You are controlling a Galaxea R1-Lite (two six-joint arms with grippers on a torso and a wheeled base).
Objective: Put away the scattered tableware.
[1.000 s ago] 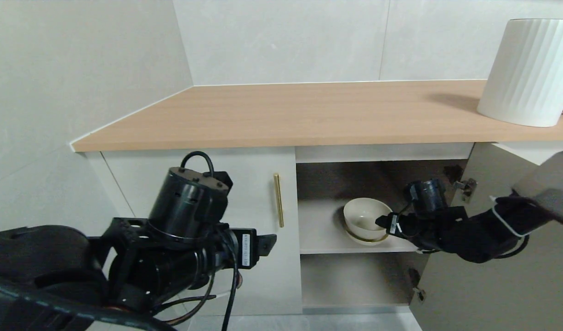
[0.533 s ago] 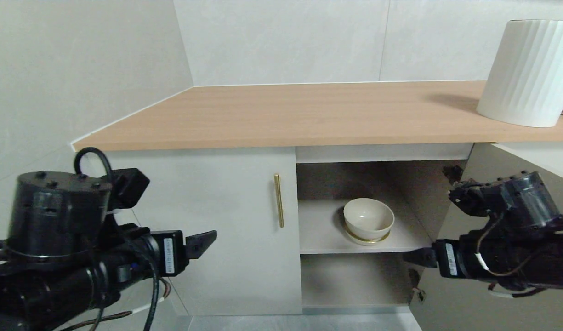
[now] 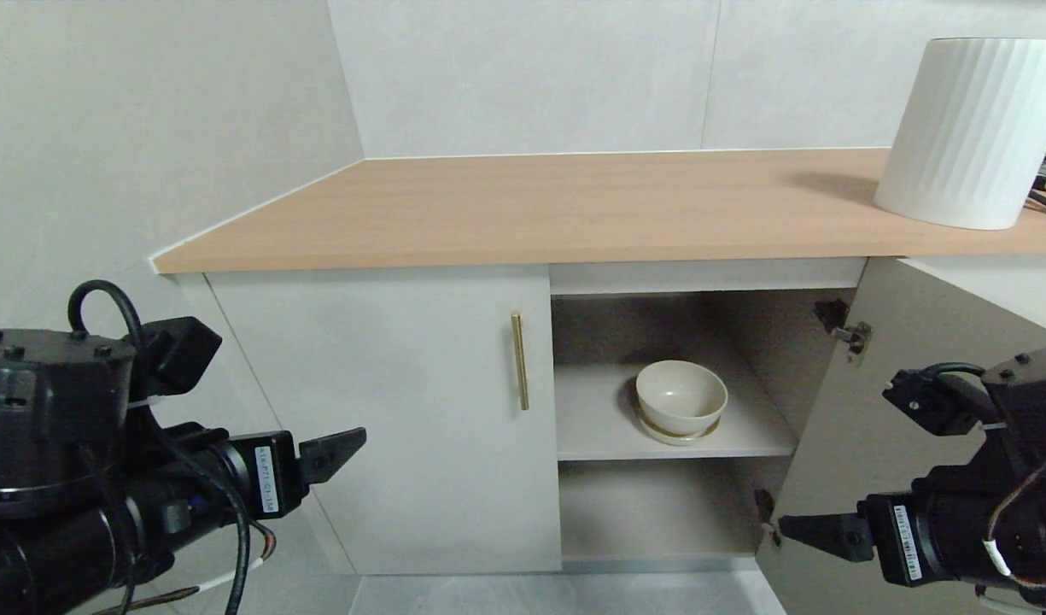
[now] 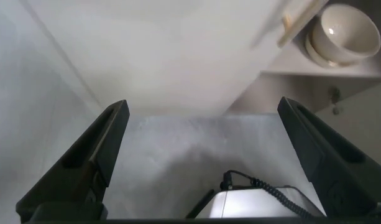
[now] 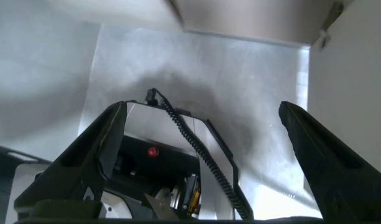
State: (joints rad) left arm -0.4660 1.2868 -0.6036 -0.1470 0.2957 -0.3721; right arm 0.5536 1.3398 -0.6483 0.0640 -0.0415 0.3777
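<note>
left arm (image 3: 53, 410): matte black cylinder housing, cap screws (image 3: 10, 350), black cable loop (image 3: 104, 295) at 11 o'clock | left gripper (image 4: 202, 104): black wedge fingers, white label (image 3: 265, 491) | right gripper (image 5: 202, 106): black wedge fingers, white cable tie (image 3: 992, 551)

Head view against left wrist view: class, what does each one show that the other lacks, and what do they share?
Head view adds the wooden countertop, the white ribbed container on it, the open cabinet door and the right pincer. Left wrist view adds both fingers of the left pincer, spread wide apart. Shared: the cream bowl on its plate on the upper shelf, and the brass handle.
</note>
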